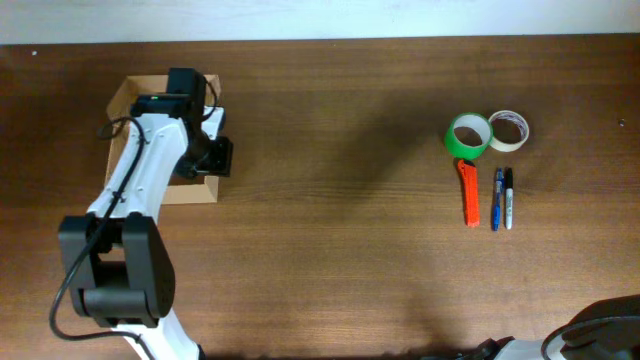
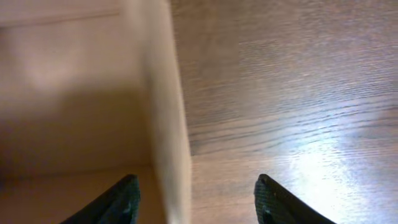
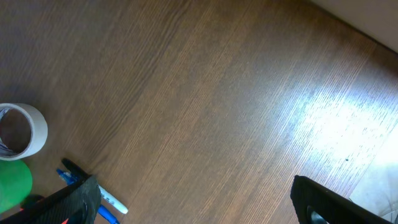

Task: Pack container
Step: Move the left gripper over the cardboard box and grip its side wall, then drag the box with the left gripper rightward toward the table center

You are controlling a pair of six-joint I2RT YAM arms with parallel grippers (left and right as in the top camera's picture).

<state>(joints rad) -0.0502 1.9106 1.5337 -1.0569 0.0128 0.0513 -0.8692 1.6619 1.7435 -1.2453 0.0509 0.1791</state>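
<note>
The container (image 1: 128,100), a tan cardboard box, sits open at the table's far left, mostly covered by my left arm. My left gripper (image 1: 212,156) is open at the box's right side. In the left wrist view the jaws (image 2: 196,183) straddle the box's right wall (image 2: 165,112), one finger inside and one over the table. The part of the box interior (image 2: 68,93) that shows looks bare. My right gripper (image 3: 196,186) is open and empty above bare table; it is not visible in the overhead view.
At the right lie a green tape roll (image 1: 468,135), a whitish tape roll (image 1: 508,130), an orange box cutter (image 1: 468,192), a blue marker (image 1: 497,198) and a black marker (image 1: 508,197). The right wrist view shows the whitish roll (image 3: 22,129) and the markers (image 3: 109,202).
</note>
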